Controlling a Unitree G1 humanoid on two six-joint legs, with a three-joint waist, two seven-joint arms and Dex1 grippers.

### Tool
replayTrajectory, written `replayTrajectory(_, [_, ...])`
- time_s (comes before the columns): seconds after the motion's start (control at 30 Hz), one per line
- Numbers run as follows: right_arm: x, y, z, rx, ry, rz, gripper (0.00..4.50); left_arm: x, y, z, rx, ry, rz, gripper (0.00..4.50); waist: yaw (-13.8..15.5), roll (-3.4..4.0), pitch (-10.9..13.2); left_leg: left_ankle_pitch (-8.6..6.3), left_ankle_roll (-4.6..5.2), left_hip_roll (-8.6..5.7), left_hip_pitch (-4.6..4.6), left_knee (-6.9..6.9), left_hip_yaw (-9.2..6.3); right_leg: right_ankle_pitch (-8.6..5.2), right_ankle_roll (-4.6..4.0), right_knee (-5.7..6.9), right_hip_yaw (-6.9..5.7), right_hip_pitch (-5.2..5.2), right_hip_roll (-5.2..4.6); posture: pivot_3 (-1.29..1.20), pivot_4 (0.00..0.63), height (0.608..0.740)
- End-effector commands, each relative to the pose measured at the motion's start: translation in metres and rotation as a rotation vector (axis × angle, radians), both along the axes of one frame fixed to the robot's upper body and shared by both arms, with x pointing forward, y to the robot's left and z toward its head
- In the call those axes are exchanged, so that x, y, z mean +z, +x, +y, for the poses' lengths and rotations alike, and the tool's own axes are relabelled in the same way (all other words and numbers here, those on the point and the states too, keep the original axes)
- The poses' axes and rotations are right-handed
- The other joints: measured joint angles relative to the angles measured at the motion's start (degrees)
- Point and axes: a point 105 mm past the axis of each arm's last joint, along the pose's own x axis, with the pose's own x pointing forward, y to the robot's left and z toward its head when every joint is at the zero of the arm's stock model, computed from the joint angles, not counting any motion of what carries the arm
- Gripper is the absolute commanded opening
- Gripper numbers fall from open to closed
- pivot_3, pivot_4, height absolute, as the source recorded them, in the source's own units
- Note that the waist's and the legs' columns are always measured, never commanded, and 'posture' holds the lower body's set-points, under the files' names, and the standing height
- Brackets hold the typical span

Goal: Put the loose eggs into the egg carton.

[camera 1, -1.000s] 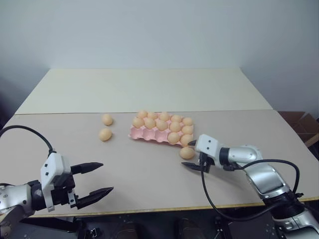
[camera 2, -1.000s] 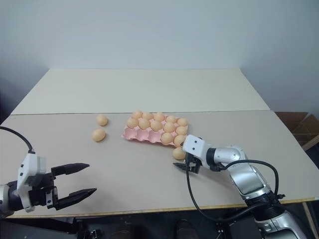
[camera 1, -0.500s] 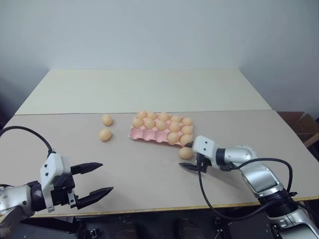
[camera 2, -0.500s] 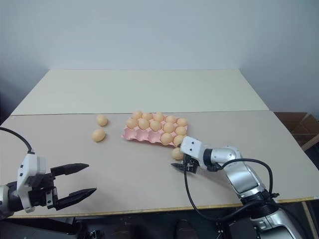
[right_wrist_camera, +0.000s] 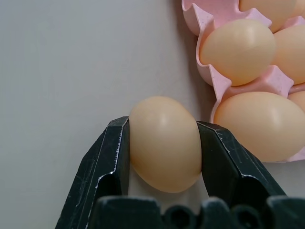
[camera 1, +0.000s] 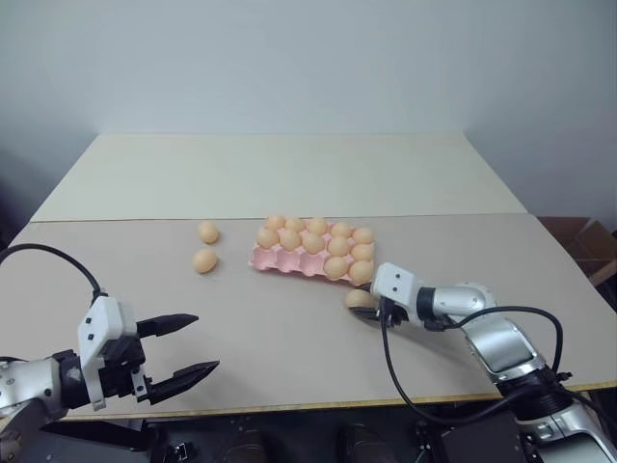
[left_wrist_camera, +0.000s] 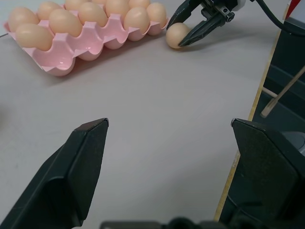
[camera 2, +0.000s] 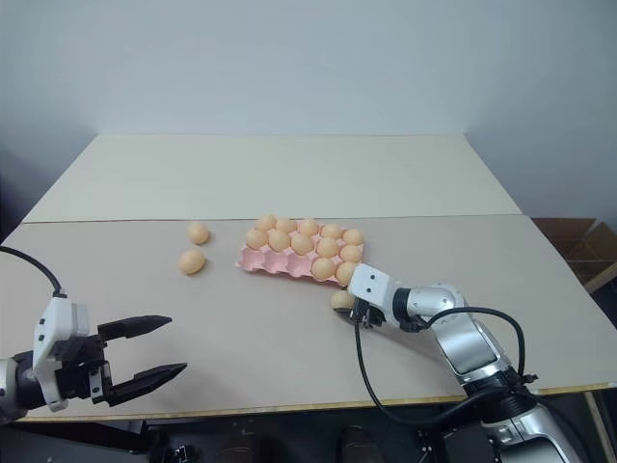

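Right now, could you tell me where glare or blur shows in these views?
Left wrist view: a soft sheen on the pink moulded egg carton; the open left gripper's black fingers are blurred close up. Right wrist view: a faint highlight on the pale orange egg gripped by the right gripper. Head views: even light, soft shadows on the beige table.

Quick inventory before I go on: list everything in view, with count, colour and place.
Egg carton: one, pink, middle of the table, nearly full of tan eggs.
Loose eggs: three, tan. Two lie apart to the carton's left; one sits just off the carton's near right corner, between the right gripper's fingers.
Table: one, beige, two panels.
Boxes: brown, off the table's right edge.
Left gripper: black fingers, open, near left edge of the table, holding nothing.
Right gripper: black fingers, shut on the egg by the carton.
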Motion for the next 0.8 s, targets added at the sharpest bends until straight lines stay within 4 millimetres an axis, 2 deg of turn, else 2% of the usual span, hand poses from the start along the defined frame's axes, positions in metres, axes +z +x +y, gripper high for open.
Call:
replayTrajectory(0.03, [0.034, -0.006, 0.006, 0.053, 0.059, -0.079, 1.92, 0.007, -0.002, -0.004, -0.019, 0.01, -0.046, 4.5, 0.0, 0.0, 0.0, 0.0, 0.0, 0.0, -0.03, 0.0, 0.0, 0.0, 0.0, -0.01, 0.0, -0.02, 0.0, 0.0, 0.15, 0.74])
replayTrajectory(0.17, [0.061, -0.001, 0.022, 0.078, 0.112, -0.141, 1.92, 0.007, -0.002, -0.006, -0.017, 0.006, -0.049, 4.5, -0.4, 0.0, 0.0, 0.0, 0.0, 0.0, -0.04, 0.0, 0.01, 0.01, 0.0, 0.0, 0.02, -0.05, 0.01, 0.0, 0.15, 0.74])
replayTrajectory(0.3, [0.078, 0.024, 0.048, 0.051, 0.165, -0.201, 1.92, 0.006, -0.002, -0.006, -0.013, 0.004, -0.053, 4.5, -0.6, 0.01, 0.0, 0.0, 0.0, 0.1, 0.04, 0.0, 0.02, 0.03, -0.04, 0.09, 0.02, -0.07, 0.11, 0.0, 0.15, 0.74])
replayTrajectory(0.47, [0.078, 0.049, 0.068, 0.023, 0.174, -0.23, 1.92, 0.006, -0.003, -0.005, -0.005, 0.006, -0.059, 4.5, 0.0, 0.01, 0.0, 0.0, 0.0, 0.2, -0.02, -0.01, 0.01, 0.03, -0.17, 0.08, -0.06, -0.08, 0.18, 0.0, 0.15, 0.74])
replayTrajectory(0.57, [0.075, 0.059, 0.076, 0.008, 0.18, -0.231, 1.92, 0.006, -0.004, -0.004, 0.002, 0.007, -0.061, 4.5, -0.3, 0.01, 0.0, 0.0, 0.0, 0.17, -0.19, -0.01, 0.11, 0.29, -0.55, 0.01, 0.01, -0.22, 0.14, 0.0, 0.15, 0.74])
replayTrajectory(0.77, [0.067, 0.061, 0.082, 0.033, 0.176, -0.21, 1.92, 0.005, -0.007, -0.006, 0.01, 0.006, -0.061, 4.5, -0.3, 0.01, 0.0, 0.0, 0.0, 0.18, -0.56, -0.02, 0.1, 0.52, -0.21, 0.06, 0.0, -0.66, 0.16, 0.0, 0.15, 0.74])
replayTrajectory(0.8, [0.066, 0.059, 0.083, 0.043, 0.173, -0.206, 2.26, 0.005, -0.007, -0.006, 0.011, 0.006, -0.061, 4.5, -0.3, 0.01, 0.0, 0.0, 0.0, 0.19, -0.57, -0.02, 0.11, 0.53, -0.21, 0.07, 0.0, -0.69, 0.18, 0.0, 0.15, 0.74])
